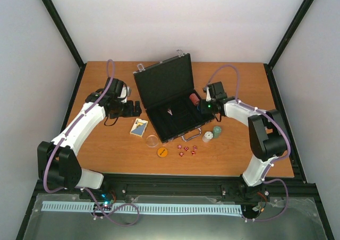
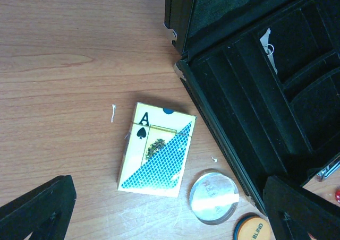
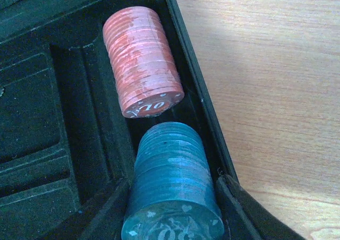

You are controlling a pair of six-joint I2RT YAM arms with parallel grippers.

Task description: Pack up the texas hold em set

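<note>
Seen from above, the black rectangular briefcase with silver corners (image 1: pixel 169 94) lies open in the middle of the wooden worktop (image 1: pixel 106 155), with its lid raised on the far side. A red chip stack (image 1: pixel 194 99) sits in its right-hand slot. The right fingers (image 1: pixel 202 106) reach over the case's right edge, and the left fingers (image 1: pixel 136 108) hover to its left. In front of the case lie the blue-white card box (image 1: pixel 139 127), a clear disc (image 1: pixel 152 140), an orange disc (image 1: pixel 163 152), small red dice (image 1: pixel 187 150) (loosely scattered), and a white chip stack (image 1: pixel 207 137) beside a green chip stack (image 1: pixel 217 129).

In the left wrist view, the left fingers (image 2: pixel 37 211) are spread wide and grasp nothing. The card box (image 2: pixel 156 151) lies flat ahead of them, and the clear disc (image 2: pixel 213 196) is just beside its corner.

In the right wrist view, the right fingers (image 3: pixel 249 213) grip a blue chip stack (image 3: pixel 172 181) lying on its side in the case's outer groove. It is in line with the red stack (image 3: pixel 142 59) and perhaps not quite touching it.
</note>
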